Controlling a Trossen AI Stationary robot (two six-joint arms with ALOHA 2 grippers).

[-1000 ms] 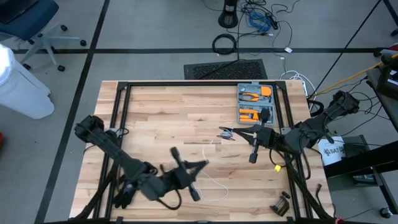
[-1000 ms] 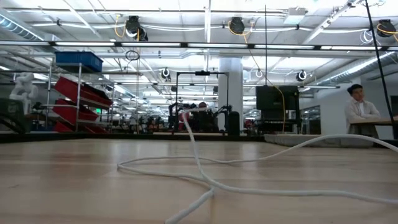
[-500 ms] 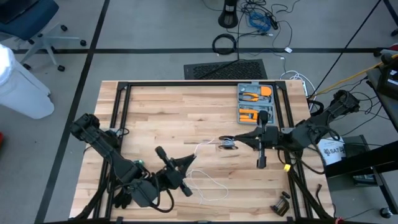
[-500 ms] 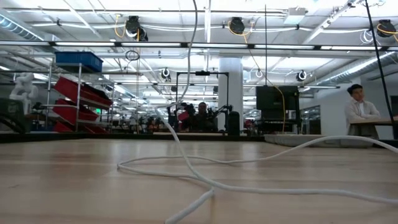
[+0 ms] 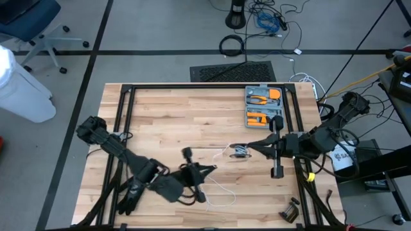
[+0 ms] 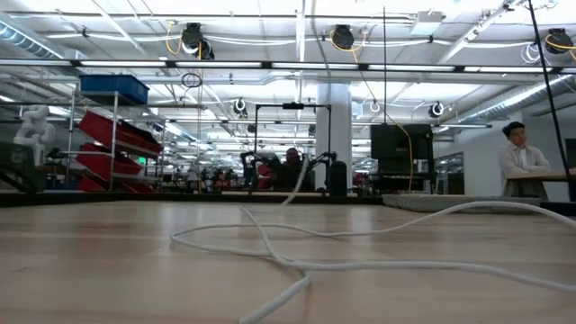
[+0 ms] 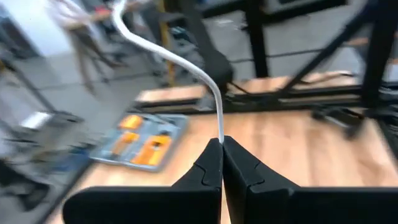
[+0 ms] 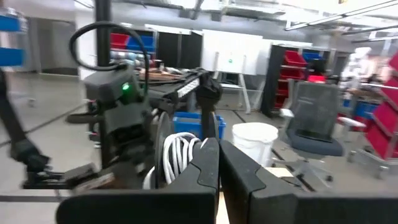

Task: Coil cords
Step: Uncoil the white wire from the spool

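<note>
Left tool [image 5: 207,169], a dark two-finger pincer, hangs over the pale wooden plank worktop [image 5: 167,122], nearer the front edge than the grey tray of orange-handled hand tools [image 5: 264,106] and well to the left of it. Its fingers [image 7: 210,168] are pressed together on the thin white flexible cord [image 5: 218,189], which rises from between the tips in the left wrist view and curves away above them. From there the cord drops to the planks just beside the tool and lies in loose open loops towards the front edge; in the low view those loops [image 6: 297,261] sprawl flat across the wood, crossing one another.

Another stretch of cord runs from the left tool across towards the tray, ending in a small round dark-and-white wound bundle [image 5: 239,151] that sits directly in front of the tray, near it but not touching. Right tool [image 5: 246,148], of the same dark make, meets this bundle from the right, in front of the tray as well. Its fingers [image 8: 208,163] are closed, and in the right wrist view the white coils [image 8: 177,152] sit bunched right at their tips, gripped there.
</note>
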